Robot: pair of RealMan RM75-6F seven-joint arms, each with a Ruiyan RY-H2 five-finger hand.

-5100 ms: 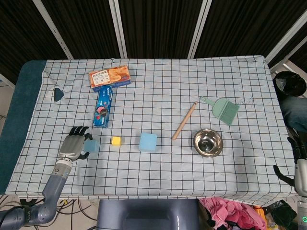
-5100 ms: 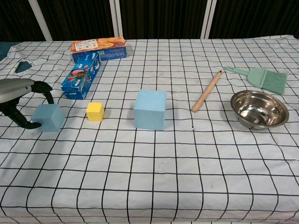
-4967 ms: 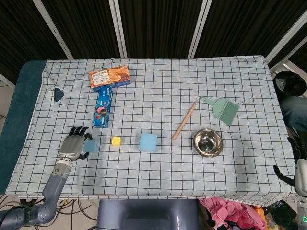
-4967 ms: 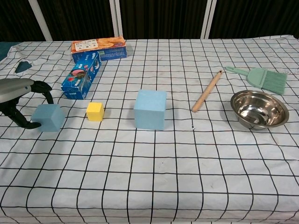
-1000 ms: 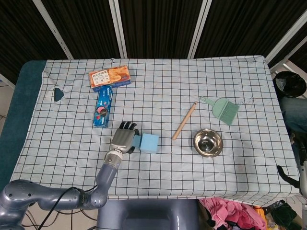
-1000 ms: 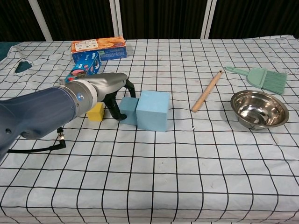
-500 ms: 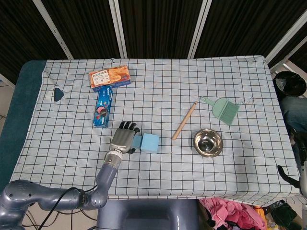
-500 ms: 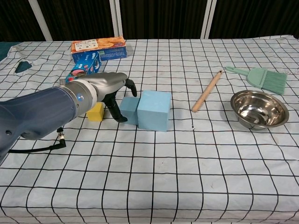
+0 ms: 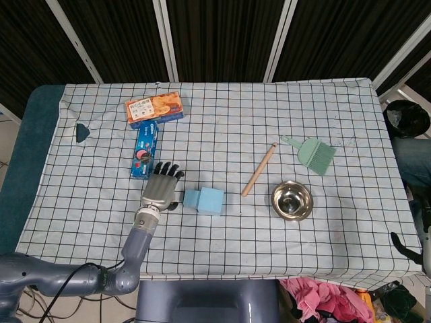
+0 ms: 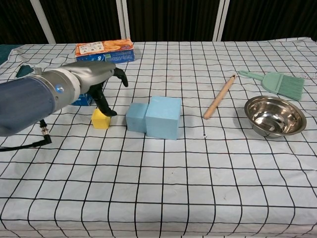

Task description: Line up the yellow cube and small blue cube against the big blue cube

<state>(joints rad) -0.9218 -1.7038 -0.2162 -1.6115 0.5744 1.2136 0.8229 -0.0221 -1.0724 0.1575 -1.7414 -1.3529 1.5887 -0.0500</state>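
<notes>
**Small blue cube against the big one; yellow cube apart under the left hand**

The small blue cube [image 10: 136, 118] sits flush against the left face of the big blue cube [image 10: 163, 117], both near the middle of the checked table [image 10: 198, 188]. In the head view the pair reads as one pale blue block, the small cube [image 9: 192, 198] on the left of the big one [image 9: 211, 200].

The yellow cube [image 10: 100, 119] stands just to the left of the small blue cube, with a gap between them. The head view hides it under the hand.

The left hand [image 10: 96, 79] hangs over the yellow cube, fingers spread and holding nothing. A dark fingertip [image 10: 110, 112] reaches down to the cube's top right edge; whether it touches cannot be told. From the head view the hand [image 9: 160, 190] lies palm down, left of the blue cubes.

Of the right hand [image 9: 411, 246] only a dark sliver shows at the frame's right edge, and I cannot tell how its fingers lie.

Behind the left hand lie a blue packet [image 9: 145, 153] and an orange box [image 10: 104, 49]. To the right of the cubes lie a wooden stick [image 10: 219, 97], a steel bowl [image 10: 275, 115] and a green brush [image 10: 277, 84].
</notes>
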